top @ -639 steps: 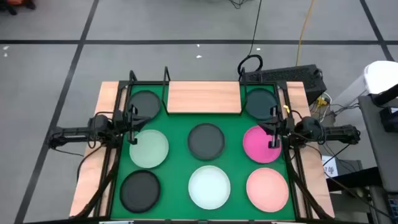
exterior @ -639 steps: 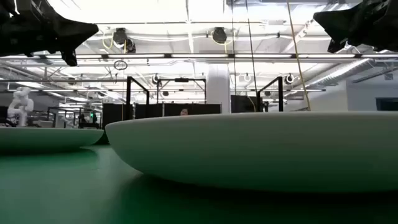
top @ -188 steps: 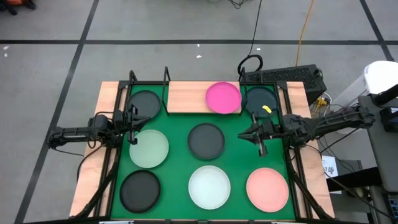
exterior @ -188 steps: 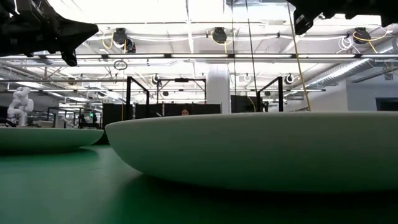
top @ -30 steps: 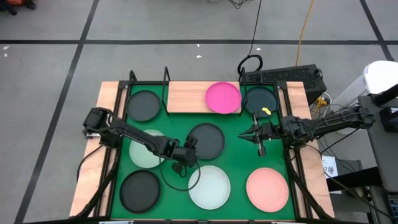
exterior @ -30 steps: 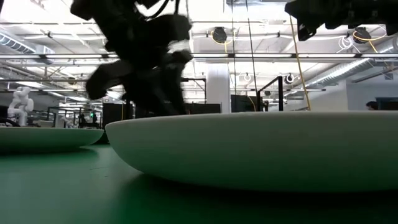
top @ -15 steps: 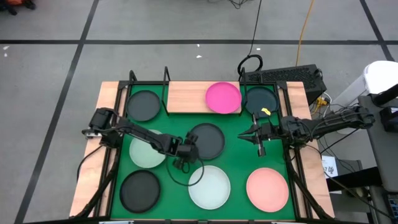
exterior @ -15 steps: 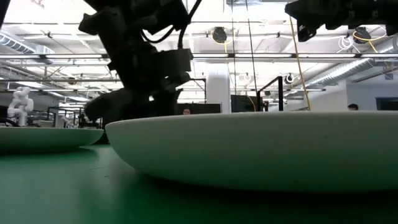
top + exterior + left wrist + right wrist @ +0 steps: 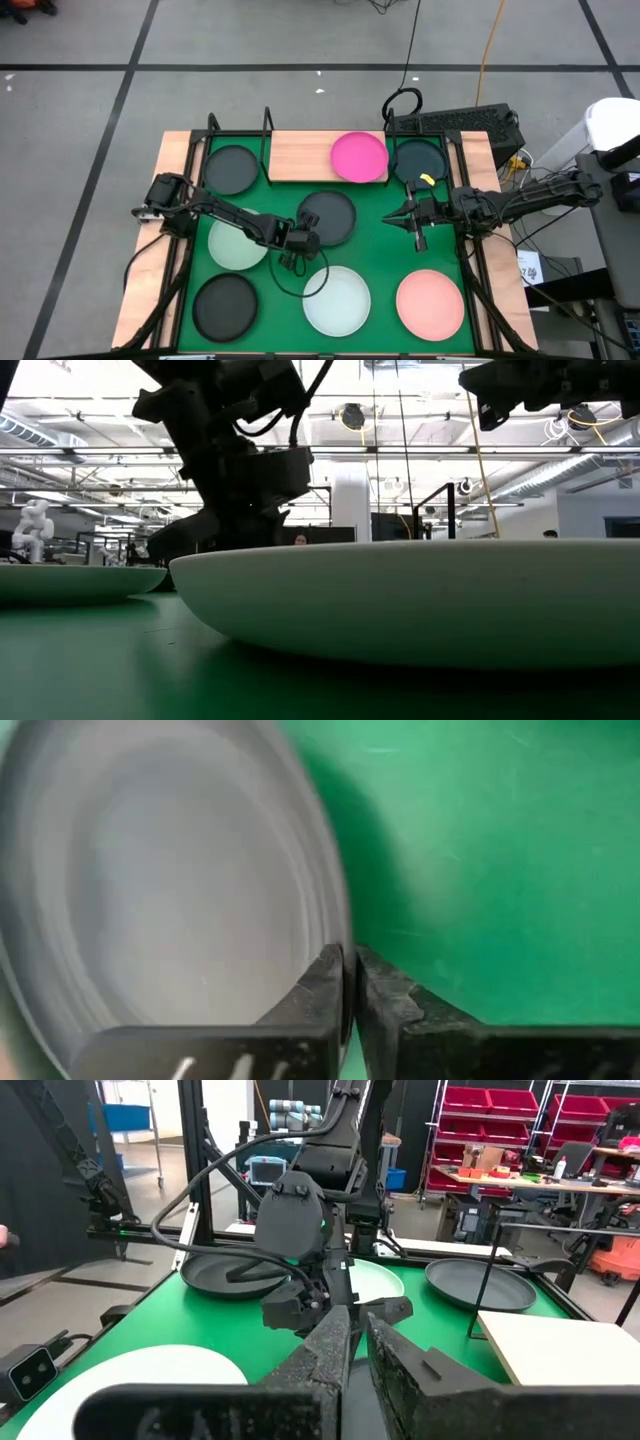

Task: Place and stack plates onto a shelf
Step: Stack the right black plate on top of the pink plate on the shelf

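Note:
The wooden shelf (image 9: 300,157) stands at the far edge with a magenta plate (image 9: 359,157) on its right half. On the green mat (image 9: 380,255), a dark plate (image 9: 330,215) lies at the centre. My left gripper (image 9: 304,239) is shut on the near-left rim of this plate (image 9: 170,880). Around it lie the pale green plate (image 9: 235,243), the white plate (image 9: 337,298), the light pink plate (image 9: 430,300) and three more dark plates. My right gripper (image 9: 392,217) hovers shut and empty to the right of the centre plate. My left gripper pinches the centre dark plate's rim (image 9: 343,935) at its near-left side, one finger inside the plate and one outside. The fingers slant down at it from the table's left. Whether the plate has left the mat cannot be told.
Dark plates lie at the far left (image 9: 231,169), the far right (image 9: 418,163) and the near left (image 9: 224,305). The white plate (image 9: 420,600) fills the low view. Black frame rods (image 9: 266,140) stand at the shelf's left end. The shelf's left half is bare wood.
My left gripper has gone down and toward the right onto the centre dark plate's near-left rim, and has shut on it. The plate has shifted a little toward the shelf.

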Available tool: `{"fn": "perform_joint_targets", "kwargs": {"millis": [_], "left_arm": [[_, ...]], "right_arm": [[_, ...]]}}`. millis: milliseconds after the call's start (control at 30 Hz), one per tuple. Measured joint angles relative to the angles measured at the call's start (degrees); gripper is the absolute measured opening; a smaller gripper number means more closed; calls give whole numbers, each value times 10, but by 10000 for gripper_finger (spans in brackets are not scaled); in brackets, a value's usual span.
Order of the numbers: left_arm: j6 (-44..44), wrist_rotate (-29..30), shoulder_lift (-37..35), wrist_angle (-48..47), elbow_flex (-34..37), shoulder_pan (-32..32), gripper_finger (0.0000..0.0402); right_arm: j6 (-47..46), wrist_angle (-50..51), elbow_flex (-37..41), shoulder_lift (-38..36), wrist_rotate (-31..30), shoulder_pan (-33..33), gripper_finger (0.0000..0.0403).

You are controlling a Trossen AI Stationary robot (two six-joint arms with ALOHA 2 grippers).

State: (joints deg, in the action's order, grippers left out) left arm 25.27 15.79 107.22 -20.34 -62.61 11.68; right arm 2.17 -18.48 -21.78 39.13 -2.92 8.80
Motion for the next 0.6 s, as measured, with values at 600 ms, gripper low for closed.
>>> {"fn": "perform_joint_targets", "kwargs": {"millis": [600], "left_arm": [[47, 8, -141, 42, 0, 11, 12]], "right_arm": [[10, -2, 0, -1, 0, 0, 25]]}}
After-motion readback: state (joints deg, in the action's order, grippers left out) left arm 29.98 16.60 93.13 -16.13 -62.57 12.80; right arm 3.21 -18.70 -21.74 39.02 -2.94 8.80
